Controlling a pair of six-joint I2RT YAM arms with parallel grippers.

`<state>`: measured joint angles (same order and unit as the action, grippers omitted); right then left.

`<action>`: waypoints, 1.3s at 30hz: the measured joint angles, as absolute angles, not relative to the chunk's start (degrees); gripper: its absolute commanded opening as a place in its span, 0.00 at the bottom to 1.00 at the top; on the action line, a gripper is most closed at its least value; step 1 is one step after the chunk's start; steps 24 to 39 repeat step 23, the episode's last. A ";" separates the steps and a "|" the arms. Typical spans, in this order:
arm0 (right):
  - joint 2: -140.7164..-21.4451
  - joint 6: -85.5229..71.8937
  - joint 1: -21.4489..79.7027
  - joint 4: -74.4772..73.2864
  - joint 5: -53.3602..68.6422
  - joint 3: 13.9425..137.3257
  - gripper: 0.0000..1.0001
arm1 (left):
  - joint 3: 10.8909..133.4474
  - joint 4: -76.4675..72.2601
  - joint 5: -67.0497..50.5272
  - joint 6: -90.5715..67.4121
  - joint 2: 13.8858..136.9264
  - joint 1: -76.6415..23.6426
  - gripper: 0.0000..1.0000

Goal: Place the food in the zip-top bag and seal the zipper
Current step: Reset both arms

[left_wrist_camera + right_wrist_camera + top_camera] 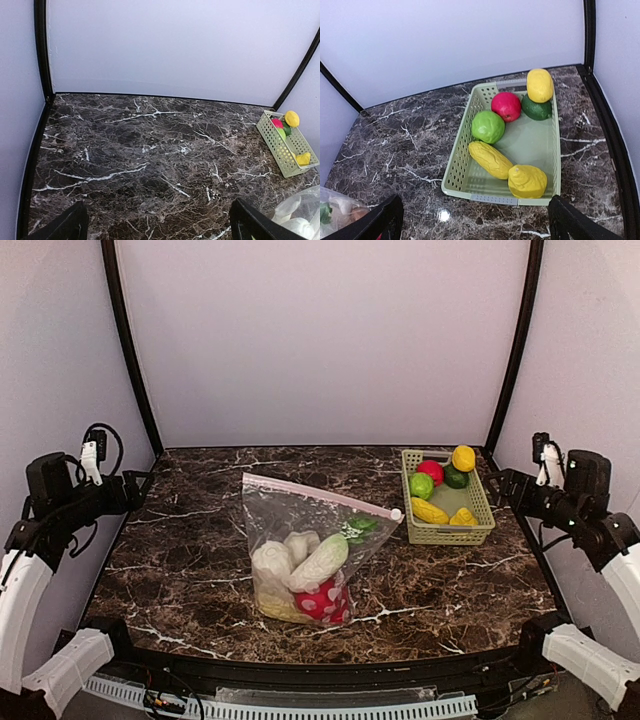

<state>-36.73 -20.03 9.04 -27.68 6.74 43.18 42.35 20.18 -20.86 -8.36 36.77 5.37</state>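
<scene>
Logged zip-top bag (300,530) at middle of surface (180,540), food (305,575) inside, zipper (320,496) along far edge, slider (396,514) near basket (447,537); noted left pincer (157,204) and right pincer (474,200) wide open, empty, well apart from bag; judged sealing step, closure unconfirmed, next needing slider check.

A dark marble-patterned table (180,560) (white veins throughout) stood enclosed by pale lavender walls (320,340), black frame posts (40,30) at the corners, under soft light.
</scene>
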 measured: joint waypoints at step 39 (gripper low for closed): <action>-24.43 -15.44 9.04 -18.76 7.68 35.31 0.99 | 40.84 20.21 -11.92 -6.20 31.05 5.41 0.99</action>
